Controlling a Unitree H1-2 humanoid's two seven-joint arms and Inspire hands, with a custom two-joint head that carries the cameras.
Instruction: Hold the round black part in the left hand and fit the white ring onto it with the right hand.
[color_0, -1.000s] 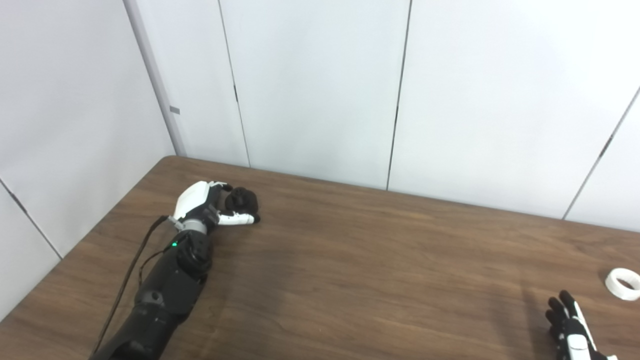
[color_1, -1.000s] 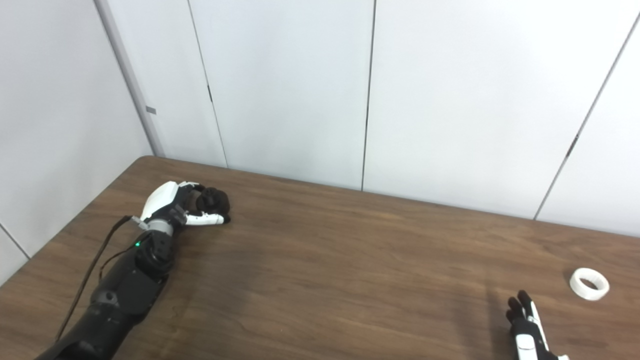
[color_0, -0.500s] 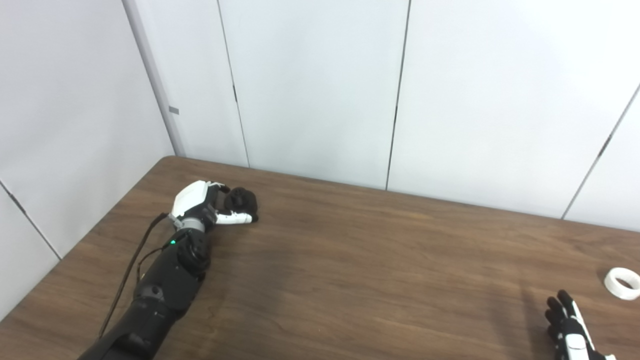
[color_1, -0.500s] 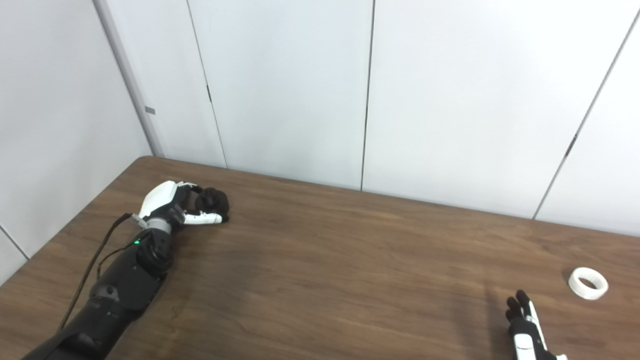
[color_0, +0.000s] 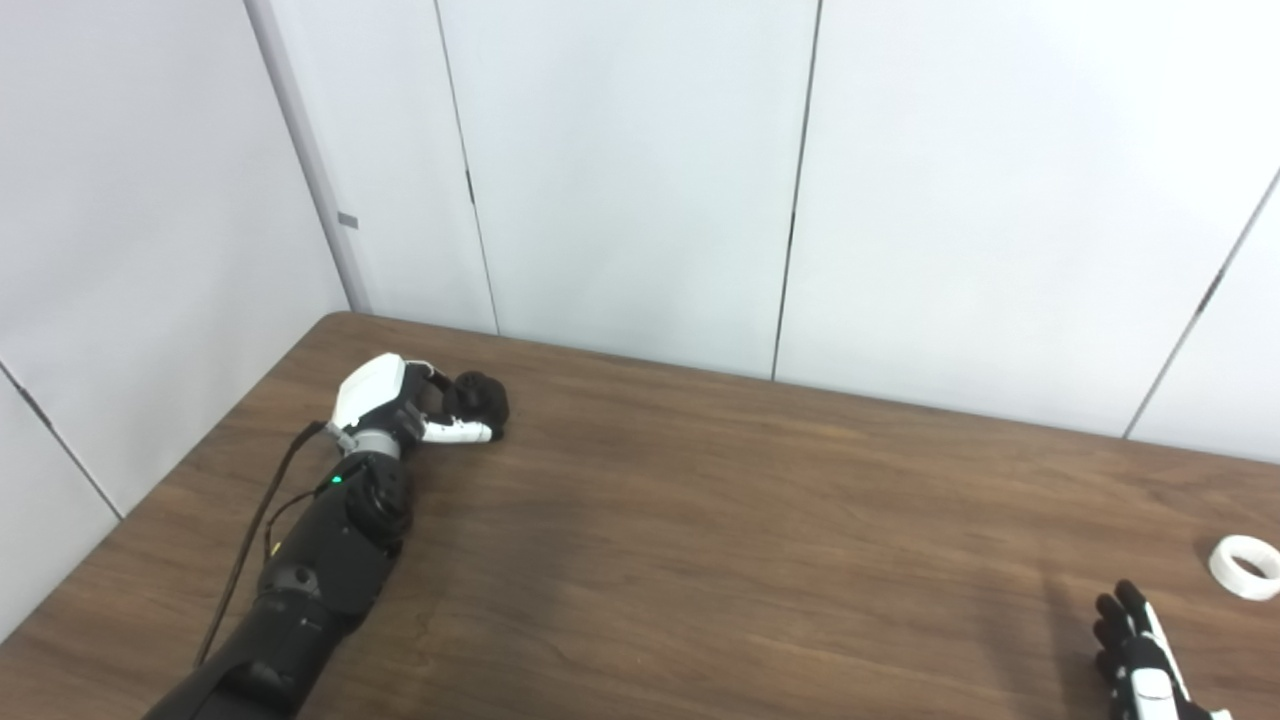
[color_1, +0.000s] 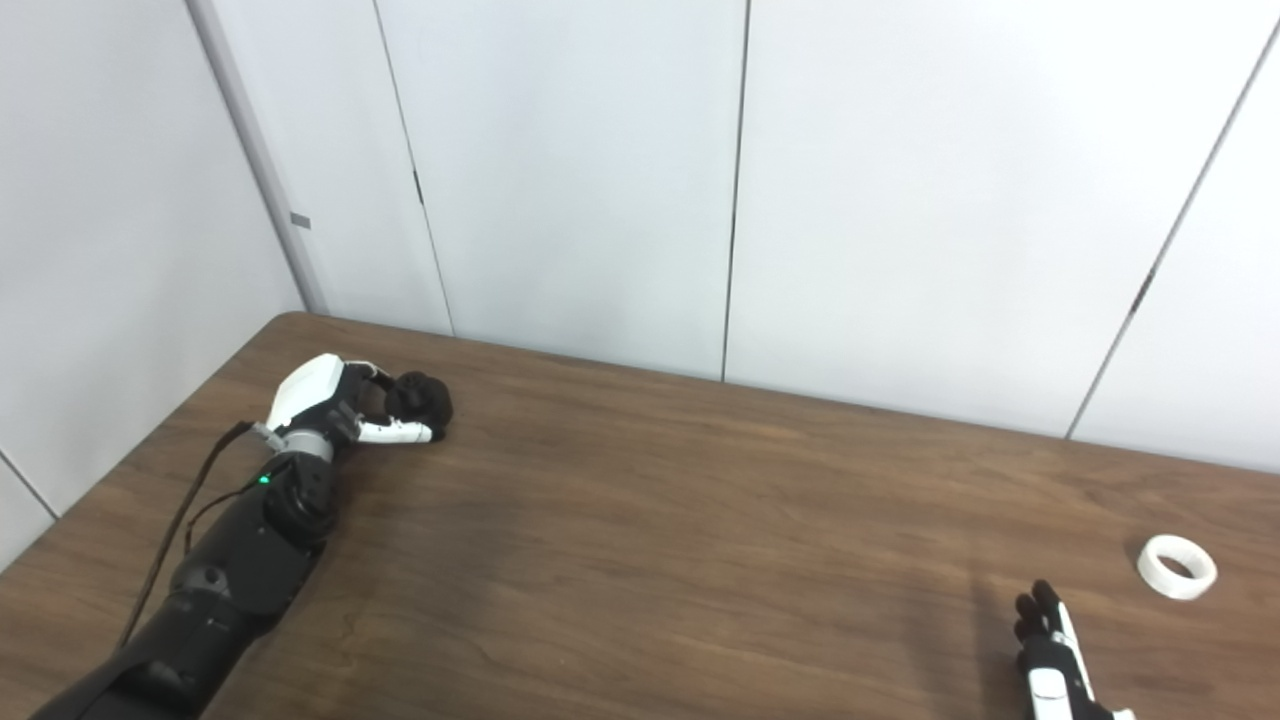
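Observation:
The round black part (color_0: 481, 392) lies on the brown table (color_0: 700, 520) at the far left. My left hand (color_0: 392, 398) is curled around it, fingers over the top and thumb along its near side, low on the table. It also shows in the right eye view (color_1: 421, 391). The white ring (color_0: 1245, 567) lies flat on the table at the far right edge. My right hand (color_0: 1140, 660) is at the bottom right, fingers straight and apart, holding nothing, a short way left of and nearer than the ring. Its lower part is cut off by the picture edge.
White wall panels (color_0: 640, 180) stand right behind the table's far edge and along its left side. A black cable (color_0: 255, 530) runs along my left forearm. Bare wood lies between the two hands.
My left hand and arm have shifted a little to the left and away, and the black part has moved with the hand. The right hand and ring have stayed in place.

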